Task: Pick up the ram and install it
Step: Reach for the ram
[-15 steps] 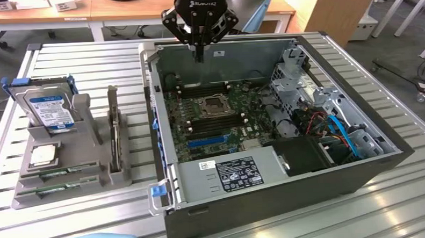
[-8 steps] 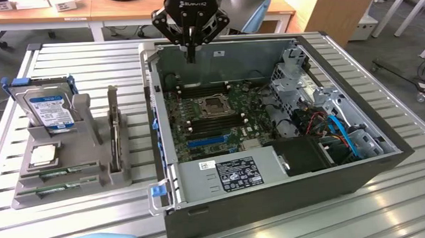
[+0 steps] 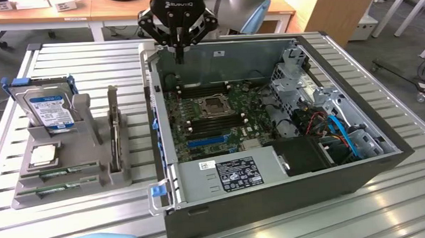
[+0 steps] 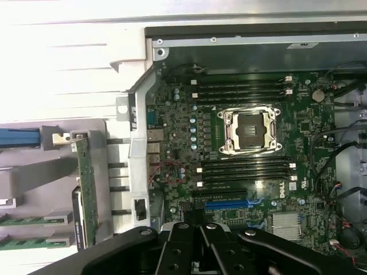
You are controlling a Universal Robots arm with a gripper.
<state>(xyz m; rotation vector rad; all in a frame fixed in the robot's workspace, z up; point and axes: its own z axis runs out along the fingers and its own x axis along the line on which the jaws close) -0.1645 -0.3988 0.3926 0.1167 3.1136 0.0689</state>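
Note:
Two green ram sticks (image 3: 57, 173) lie flat in slots of a grey holder (image 3: 90, 116) at the exterior view's left; the wrist view shows their ends (image 4: 23, 220). My gripper (image 3: 179, 55) hangs above the inside of the open computer case (image 3: 273, 194), well apart from the ram. Its fingers are shut together with nothing between them. The gripper's black linkage (image 4: 198, 252) fills the wrist view's edge. The motherboard's black ram slots (image 4: 246, 91) flank the vacant CPU socket (image 4: 250, 130).
The holder also carries a hard drive (image 3: 50, 107) with a blue-white label, a silver CPU chip (image 3: 43, 153) and an upright green card (image 3: 114, 135). Inside the case are a power supply (image 3: 229, 174), drive cages (image 3: 297, 88) and blue cables (image 3: 342, 132). The slatted table (image 3: 88, 65) has edges all round.

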